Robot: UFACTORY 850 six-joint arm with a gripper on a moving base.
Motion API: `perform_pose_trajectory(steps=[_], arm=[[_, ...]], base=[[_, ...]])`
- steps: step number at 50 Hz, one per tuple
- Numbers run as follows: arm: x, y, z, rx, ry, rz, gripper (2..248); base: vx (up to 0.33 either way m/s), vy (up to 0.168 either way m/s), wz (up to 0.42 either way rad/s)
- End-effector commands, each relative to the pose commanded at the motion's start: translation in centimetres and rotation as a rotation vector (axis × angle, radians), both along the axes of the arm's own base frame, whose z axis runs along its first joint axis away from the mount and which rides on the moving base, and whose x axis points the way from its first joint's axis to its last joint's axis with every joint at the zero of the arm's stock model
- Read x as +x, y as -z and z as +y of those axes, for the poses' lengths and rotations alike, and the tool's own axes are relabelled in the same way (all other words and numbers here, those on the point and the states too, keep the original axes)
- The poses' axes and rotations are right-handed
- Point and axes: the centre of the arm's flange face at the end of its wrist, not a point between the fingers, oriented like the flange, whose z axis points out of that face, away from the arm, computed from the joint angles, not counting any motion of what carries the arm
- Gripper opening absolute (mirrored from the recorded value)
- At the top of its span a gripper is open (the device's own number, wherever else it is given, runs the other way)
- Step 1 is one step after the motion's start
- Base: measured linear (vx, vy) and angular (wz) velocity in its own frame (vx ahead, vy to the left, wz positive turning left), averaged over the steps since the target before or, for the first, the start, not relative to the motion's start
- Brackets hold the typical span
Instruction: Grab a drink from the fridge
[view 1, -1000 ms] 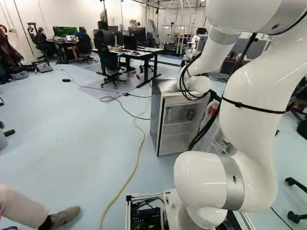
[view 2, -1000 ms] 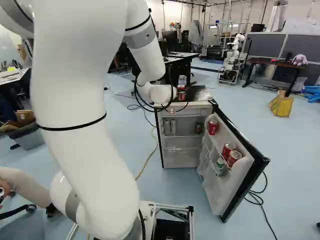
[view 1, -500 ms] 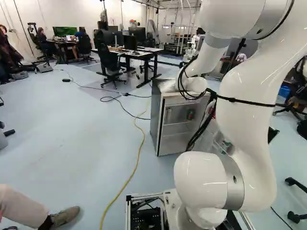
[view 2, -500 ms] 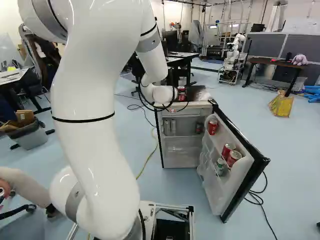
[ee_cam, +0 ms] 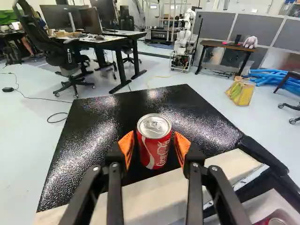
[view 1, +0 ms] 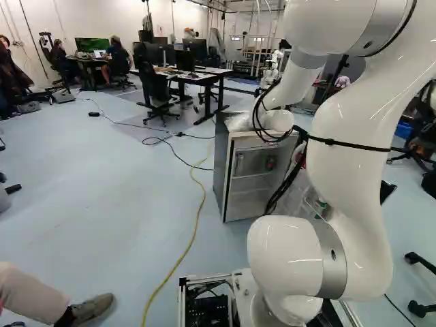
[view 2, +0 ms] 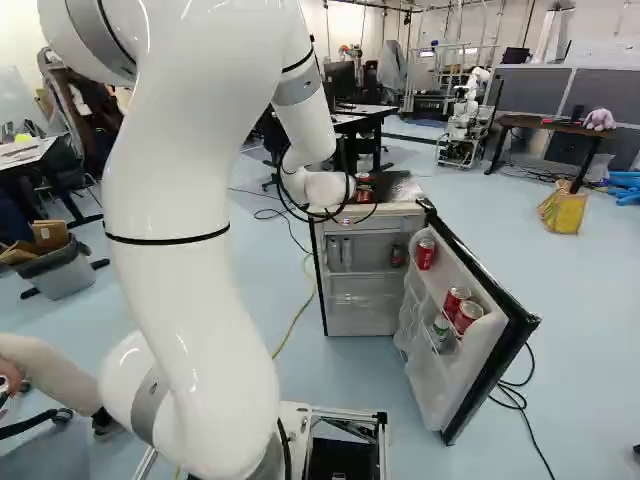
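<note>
In the wrist view a red drink can (ee_cam: 154, 146) stands upright on the black top of the fridge (ee_cam: 93, 140). My gripper (ee_cam: 154, 143) is open around it, one orange pad on each side with a narrow gap to the can. The right base view shows the same can (view 2: 365, 187) just past my wrist, which hides the gripper. Below, the fridge door (view 2: 487, 310) stands wide open, with several cans (view 2: 467, 316) in its shelves. More cans (view 2: 340, 253) stand inside the fridge.
Beyond the fridge are desks (ee_cam: 105, 42) with monitors and an office chair (ee_cam: 70, 70). Another robot (ee_cam: 184, 40) stands farther back, near a yellow bag (ee_cam: 240, 92). Black cables lie beside the door, and a yellow cable (view 1: 194, 235) crosses the floor.
Over the last second my arm's big links have swung, rightward in the right base view, while the wrist shifted only slightly. Across the last half second the arm looks nearly still. The base has stayed put.
</note>
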Motion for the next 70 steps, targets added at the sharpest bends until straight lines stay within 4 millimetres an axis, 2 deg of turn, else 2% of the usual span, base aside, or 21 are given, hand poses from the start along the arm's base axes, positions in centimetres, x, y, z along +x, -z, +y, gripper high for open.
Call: perform_pose_trajectory(steps=[1, 2, 7, 8, 12, 13, 17, 18, 50, 70], arm=[[0.0, 0.0, 0.0, 0.0, 0.0, 0.0, 121], [0.0, 0.0, 0.0, 0.0, 0.0, 0.0, 155], [-0.2, 0.0, 0.0, 0.0, 0.001, 0.001, 155], [-0.3, 0.0, 0.0, 0.0, 0.001, 0.002, 191], [-0.9, -0.1, 0.1, 0.001, 0.002, 0.004, 191], [-1.1, -0.1, 0.2, 0.001, 0.002, 0.005, 227], [-1.8, -0.2, 0.3, 0.002, 0.003, 0.008, 227], [-2.0, -0.2, 0.4, 0.003, 0.004, 0.009, 247], [-8.4, -0.5, 1.4, 0.008, 0.019, 0.029, 247], [-11.8, -1.6, -0.1, 0.003, 0.074, 0.01, 247]], base=[[0.0, 0.0, 0.0], [0.0, 0.0, 0.0], [0.0, 0.0, 0.0], [0.0, 0.0, 0.0], [0.0, 0.0, 0.0], [0.0, 0.0, 0.0], [0.0, 0.0, 0.0], [0.0, 0.0, 0.0], [0.0, 0.0, 0.0], [0.0, 0.0, 0.0]])
